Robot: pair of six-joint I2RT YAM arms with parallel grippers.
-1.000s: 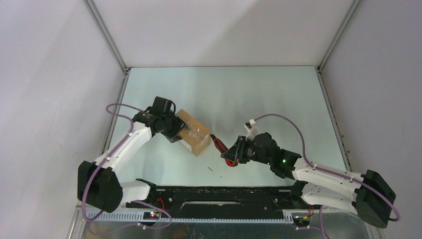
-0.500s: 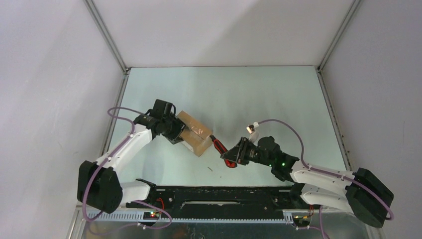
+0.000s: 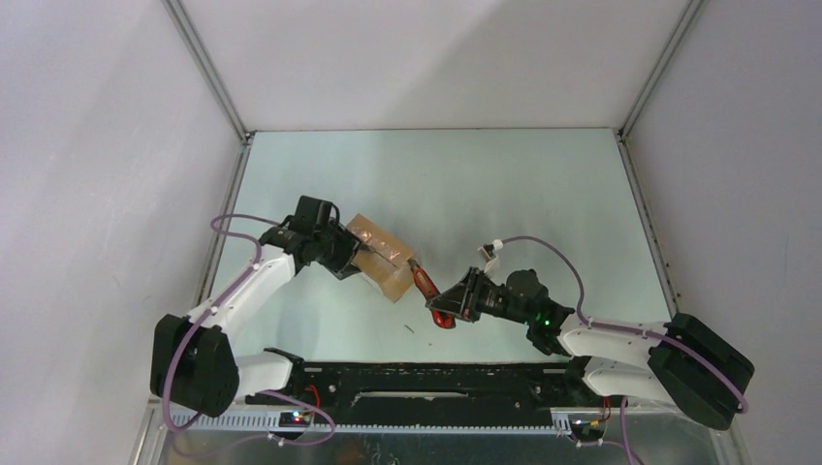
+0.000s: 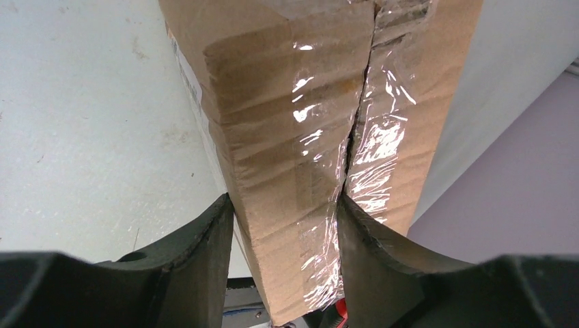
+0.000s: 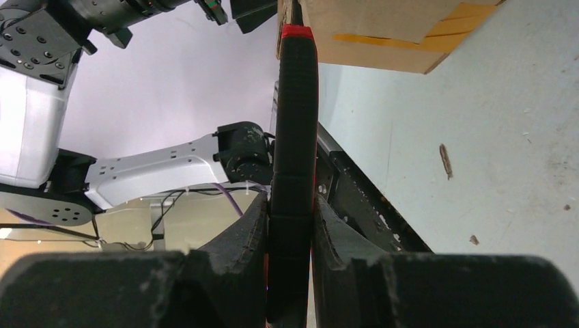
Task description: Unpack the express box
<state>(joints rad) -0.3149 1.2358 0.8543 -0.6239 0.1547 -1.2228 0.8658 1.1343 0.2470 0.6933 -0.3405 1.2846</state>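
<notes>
The express box [image 3: 385, 258] is a small brown carton sealed with shiny clear tape, left of the table's middle. My left gripper [image 3: 351, 256] is shut on its left end. In the left wrist view the fingers [image 4: 205, 239] clamp one half of the box [image 4: 287, 116], beside the taped centre seam. My right gripper [image 3: 450, 306] is shut on the red-and-black handle of a knife [image 3: 425, 288]. The knife's tip meets the box's far right corner. In the right wrist view the handle [image 5: 294, 137] runs up to the box's edge [image 5: 382, 31].
The pale green table [image 3: 504, 194] is walled by white panels with metal corner rails. A black rail [image 3: 426, 383] runs along the near edge between the arm bases. Small dark specks [image 5: 445, 158] lie on the table near the knife.
My right arm has turned and shifted slightly left, keeping the knife at the box's corner. The left gripper and box have turned slightly.
</notes>
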